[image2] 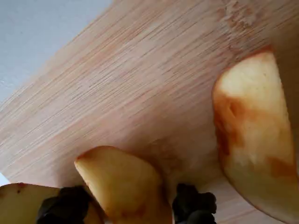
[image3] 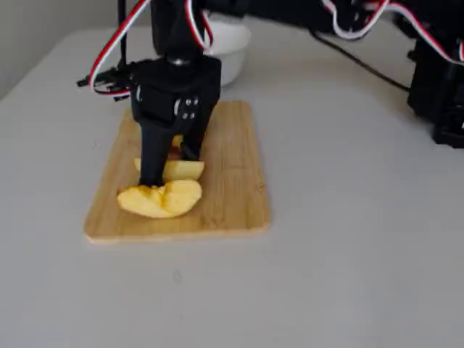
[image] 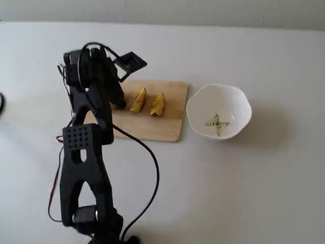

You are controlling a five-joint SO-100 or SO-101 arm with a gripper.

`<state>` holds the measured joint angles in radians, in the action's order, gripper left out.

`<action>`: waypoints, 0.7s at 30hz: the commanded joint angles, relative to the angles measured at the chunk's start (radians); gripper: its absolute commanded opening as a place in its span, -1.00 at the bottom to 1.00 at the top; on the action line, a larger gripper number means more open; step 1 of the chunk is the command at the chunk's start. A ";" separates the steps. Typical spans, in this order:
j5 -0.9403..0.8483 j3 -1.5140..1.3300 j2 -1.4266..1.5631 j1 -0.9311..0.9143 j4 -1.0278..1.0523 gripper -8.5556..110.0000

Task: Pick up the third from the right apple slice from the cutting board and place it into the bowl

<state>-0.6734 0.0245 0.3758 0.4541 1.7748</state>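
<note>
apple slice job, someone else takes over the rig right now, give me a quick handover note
Gripper: down on the cutting board, fingers either side of an apple slice; whether it grips yet cannot be told.
Things: in a fixed view two more slices lie on the board to the right of the arm. The bowl stands right of the board, with no slice in it.
Done: approach to the slice.
Left: close, lift, carry it to the bowl, release.

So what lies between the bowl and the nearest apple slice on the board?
In a fixed view, only bare cutting board and a narrow strip of table separate the bowl from the nearest apple slice.
</note>
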 commanded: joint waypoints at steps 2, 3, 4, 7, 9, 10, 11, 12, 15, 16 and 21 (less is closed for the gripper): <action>0.012 0.064 -0.025 0.014 0.034 -0.54; 0.012 0.064 -0.029 0.014 0.034 -0.59; 0.014 0.064 -0.034 0.014 0.034 -0.65; 0.017 0.064 -0.038 0.014 0.034 -0.83; 0.025 0.064 -0.032 0.014 0.034 -0.86; 0.028 0.064 -0.026 0.015 0.034 -0.86; 0.034 0.064 -0.017 0.017 0.034 -0.86; 0.041 0.071 -0.008 0.018 0.034 -0.86; 0.072 0.074 0.057 0.026 0.031 -0.86; 0.083 0.074 0.086 0.028 0.031 -0.86; 0.170 0.074 0.288 0.025 0.029 -0.86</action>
<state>-0.5553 0.0813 0.4280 0.4648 1.7763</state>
